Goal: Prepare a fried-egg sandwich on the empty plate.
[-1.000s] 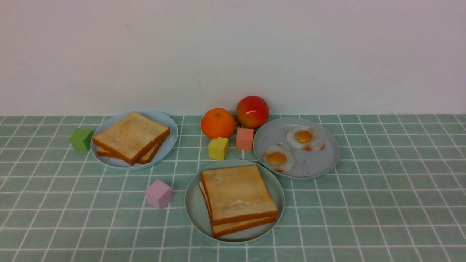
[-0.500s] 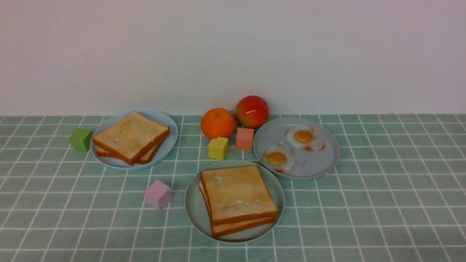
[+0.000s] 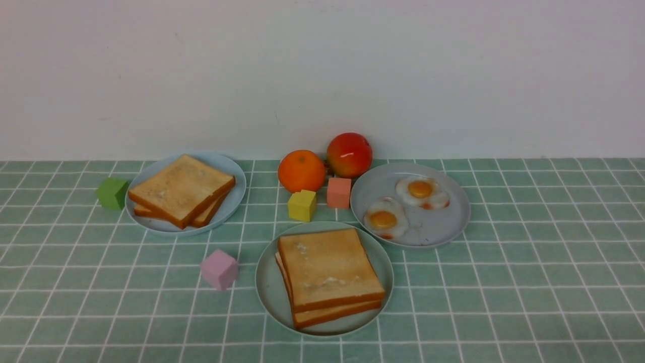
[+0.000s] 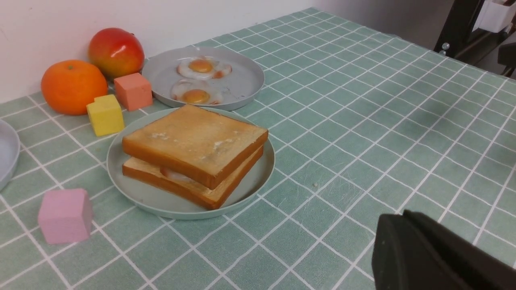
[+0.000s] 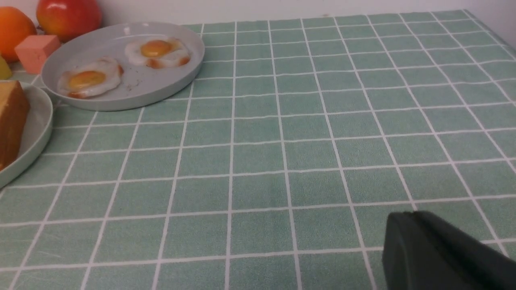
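The sandwich [image 4: 193, 151], a sliver of the fried egg [image 4: 174, 175] seen between its slices, is held on the plate [image 4: 161, 201] ahead of the clenched, empty left gripper [image 4: 393, 241], while two smaller eggs [image 5: 89, 78] are held on a grey plate [image 5: 161, 86] well beyond the clenched, empty right gripper [image 5: 403, 237].

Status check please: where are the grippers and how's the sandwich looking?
Both grippers shut, empty, clear of the food. Two-slice toast sandwich stacked on round teal-green plate, egg white peeking between slices. Nothing obstructing.
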Available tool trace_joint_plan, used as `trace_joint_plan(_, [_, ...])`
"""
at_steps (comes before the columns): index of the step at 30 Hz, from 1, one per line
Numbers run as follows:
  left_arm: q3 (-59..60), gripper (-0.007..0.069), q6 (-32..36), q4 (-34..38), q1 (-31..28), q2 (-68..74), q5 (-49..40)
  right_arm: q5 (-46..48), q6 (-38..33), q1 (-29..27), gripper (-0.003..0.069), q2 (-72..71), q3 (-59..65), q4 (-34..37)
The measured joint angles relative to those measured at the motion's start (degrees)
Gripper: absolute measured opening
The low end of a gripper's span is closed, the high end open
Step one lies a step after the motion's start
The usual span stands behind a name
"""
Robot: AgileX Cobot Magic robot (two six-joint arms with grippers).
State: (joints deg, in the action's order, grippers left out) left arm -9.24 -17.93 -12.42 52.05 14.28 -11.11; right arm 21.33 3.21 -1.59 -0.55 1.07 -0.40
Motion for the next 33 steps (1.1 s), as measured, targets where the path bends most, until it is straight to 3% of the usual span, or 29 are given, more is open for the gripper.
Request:
trace_joint_plan(7, [0.2, -0.0013, 0.0, -1.4, 0.0, 0.0, 0.2, 0.1, 0.1, 0.0, -0.0006, 0.0, 0.0, 0.0])
trace_joint_plan(11, [0.2, -0.0013, 0.0, -1.1, -3.8, -0.8, 0.7, 0.1, 0.1, 0.0, -0.0005, 0.0, 0.0, 0.0])
trace_joint_plan(15, [0.4, -0.0013, 0.5, 6.2, -21.3, -7.2, 1.4, 0.1, 0.1, 0.0, 0.0000, 0.0, 0.0, 0.0])
trace_joint_plan(17, [0.9, -0.0013, 1.0, 7.9, -26.3, -9.2, 1.5, 0.1, 0.1, 0.0, 0.0001, 0.0, 0.0, 0.0])
trace_joint_plan(21, [7.5, -0.0013, 3.3, 13.0, -41.8, -14.7, 1.2, 0.1, 0.1, 0.0, 0.0003, 0.0, 0.0, 0.0])
trace_joint_plan(26, [10.9, -0.0013, 3.2, 14.8, -48.7, -14.9, -8.8, 0.2, 0.1, 0.0, 0.0005, 0.0, 0.0, 0.0])
trace_joint_plan(33, [11.0, -0.0013, 2.9, 15.2, -49.2, -14.9, -10.5, 0.2, 0.1, 0.0, 0.0011, 0.0, 0.0, 0.0])
